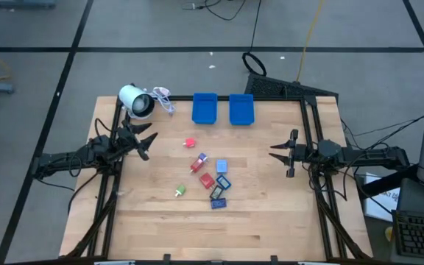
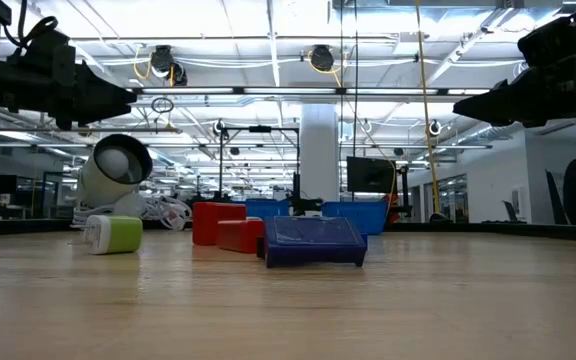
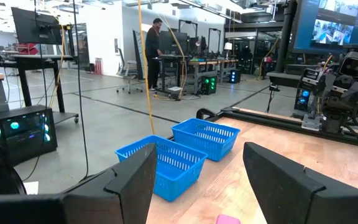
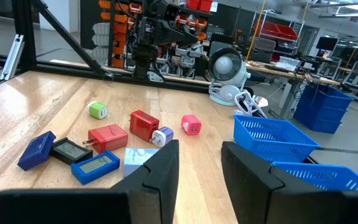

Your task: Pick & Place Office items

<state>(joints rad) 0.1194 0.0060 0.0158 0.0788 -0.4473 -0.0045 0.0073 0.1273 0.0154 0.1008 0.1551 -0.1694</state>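
Several small office items lie loose on the wooden table's middle: a pink cube [image 1: 190, 142], red blocks [image 1: 207, 180], a light-blue piece [image 1: 221, 166], a green-and-white piece [image 1: 180, 191] and dark-blue flat pieces [image 1: 218, 203]. The right wrist view shows them too, such as the red block [image 4: 107, 137]. My left gripper [image 1: 147, 143] hovers open at the table's left side, with nothing between its fingers [image 3: 129, 180]. My right gripper [image 1: 272, 152] hovers at the right side, its fingers [image 4: 160, 168] shut to a narrow slit on nothing. Both point level toward the middle.
Two blue plastic bins [image 1: 205, 108] [image 1: 241, 109] stand side by side at the table's far edge. A white cylindrical lamp [image 1: 135, 101] with a white cord [image 1: 165, 100] sits at the far left corner. Bare wood [image 1: 197, 235] stretches along the near edge.
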